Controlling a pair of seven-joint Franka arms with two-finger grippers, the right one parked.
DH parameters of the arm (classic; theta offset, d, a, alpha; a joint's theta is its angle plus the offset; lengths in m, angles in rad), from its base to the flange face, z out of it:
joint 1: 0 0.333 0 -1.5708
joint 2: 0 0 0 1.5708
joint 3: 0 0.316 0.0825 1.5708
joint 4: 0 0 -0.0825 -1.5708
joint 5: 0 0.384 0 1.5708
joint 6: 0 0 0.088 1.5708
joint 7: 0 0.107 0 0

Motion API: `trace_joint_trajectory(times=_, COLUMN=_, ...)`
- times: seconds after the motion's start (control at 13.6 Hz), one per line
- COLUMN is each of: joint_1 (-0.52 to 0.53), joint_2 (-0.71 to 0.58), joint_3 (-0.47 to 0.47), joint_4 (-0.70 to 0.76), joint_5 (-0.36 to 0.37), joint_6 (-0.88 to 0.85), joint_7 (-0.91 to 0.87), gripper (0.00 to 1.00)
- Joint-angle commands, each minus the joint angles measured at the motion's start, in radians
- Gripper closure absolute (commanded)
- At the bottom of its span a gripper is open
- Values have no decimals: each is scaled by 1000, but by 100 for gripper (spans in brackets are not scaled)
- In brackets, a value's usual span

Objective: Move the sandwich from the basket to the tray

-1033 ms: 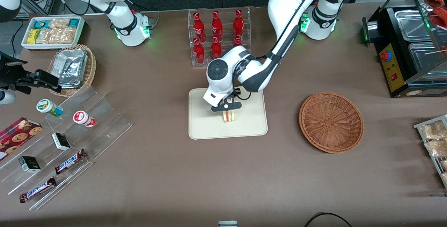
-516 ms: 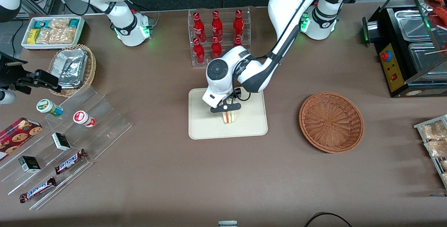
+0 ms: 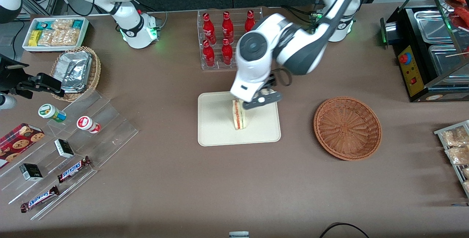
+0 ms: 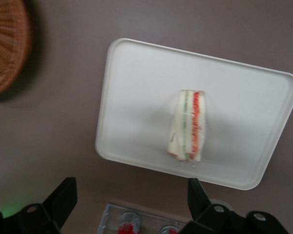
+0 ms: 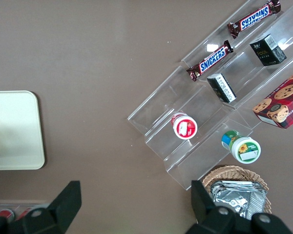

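With the sandwich (image 3: 239, 114) standing on the tray (image 3: 213, 128) — basket (image 3: 347, 127) bare at its 3 o'clock — placing looks done; claw (image 3: 262, 99) released, above it. Next: retreat.

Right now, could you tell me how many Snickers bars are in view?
2, both on the clear stepped stand toward the parked arm's end: one beyond the other, which is nearest the front camera. The gripper hangs open above the tray.

Even overhead light; soft shadows lay on the counter (image 3: 183, 179) beside the basket (image 3: 347, 128). Wrist view was slightly blurred, the tray (image 4: 136, 97) washed pale. Claw (image 4: 129, 207) hung above the tray, fingers spread.
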Motion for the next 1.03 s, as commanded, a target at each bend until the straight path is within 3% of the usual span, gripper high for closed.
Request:
trace_joint_trajectory(times=0.0, joint_1=79, joint_2=-97, joint_3=-3, joint_4=-39, joint_5=-18, joint_6=-94, joint_7=14, gripper=0)
trace_joint_trajectory(times=0.44, joint_1=288, joint_2=-248, joint_3=0, joint_4=-48, joint_5=-16, joint_6=-304, joint_7=350, gripper=0)
trace_joint_trajectory(times=0.96, joint_1=526, joint_2=-351, joint_3=1, joint_4=-47, joint_5=-6, joint_6=-427, joint_7=769, gripper=0)
